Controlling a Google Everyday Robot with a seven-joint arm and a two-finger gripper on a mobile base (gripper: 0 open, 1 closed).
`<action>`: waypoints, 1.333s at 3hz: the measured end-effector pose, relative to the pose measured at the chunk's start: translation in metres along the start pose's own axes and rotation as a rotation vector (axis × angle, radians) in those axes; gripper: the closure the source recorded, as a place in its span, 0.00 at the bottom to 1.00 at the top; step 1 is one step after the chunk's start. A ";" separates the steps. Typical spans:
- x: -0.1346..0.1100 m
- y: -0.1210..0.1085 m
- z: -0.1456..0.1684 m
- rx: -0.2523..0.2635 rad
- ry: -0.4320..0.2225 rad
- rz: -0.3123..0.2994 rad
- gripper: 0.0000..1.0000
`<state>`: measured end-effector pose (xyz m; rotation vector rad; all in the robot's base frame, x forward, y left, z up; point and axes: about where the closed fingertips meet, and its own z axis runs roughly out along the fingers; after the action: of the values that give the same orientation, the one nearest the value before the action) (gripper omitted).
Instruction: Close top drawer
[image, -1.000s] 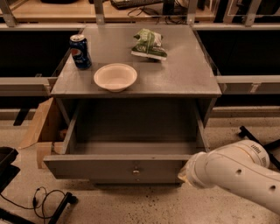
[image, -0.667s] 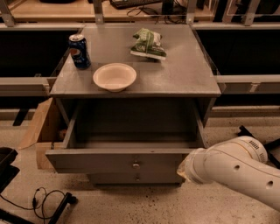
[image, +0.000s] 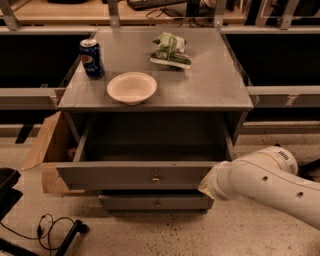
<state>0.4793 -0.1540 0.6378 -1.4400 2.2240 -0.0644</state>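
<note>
The top drawer (image: 135, 175) of the grey cabinet stands pulled out, its long flat front panel facing me with a small metal knob (image: 155, 178) in the middle. Its inside looks empty. My white arm (image: 265, 182) comes in from the lower right, and its end (image: 212, 181) sits against the right end of the drawer front. The gripper itself shows at the end of the arm, against the front panel.
On the cabinet top (image: 210, 90) stand a blue soda can (image: 92, 58), a white bowl (image: 131, 87) and a green snack bag (image: 171, 50). A lower drawer front (image: 156, 202) shows beneath. A cardboard box (image: 47, 150) stands at the left; cables (image: 55, 227) lie on the floor.
The drawer front has moved back toward the cabinet, so less of the drawer's inside shows. My arm has followed it inward and up.
</note>
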 end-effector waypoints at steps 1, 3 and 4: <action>-0.018 -0.018 0.021 -0.032 -0.028 -0.034 1.00; -0.018 -0.030 0.036 -0.041 -0.045 -0.039 1.00; -0.014 -0.040 0.050 -0.055 -0.053 -0.045 1.00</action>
<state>0.5386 -0.1489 0.6107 -1.5034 2.1668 0.0197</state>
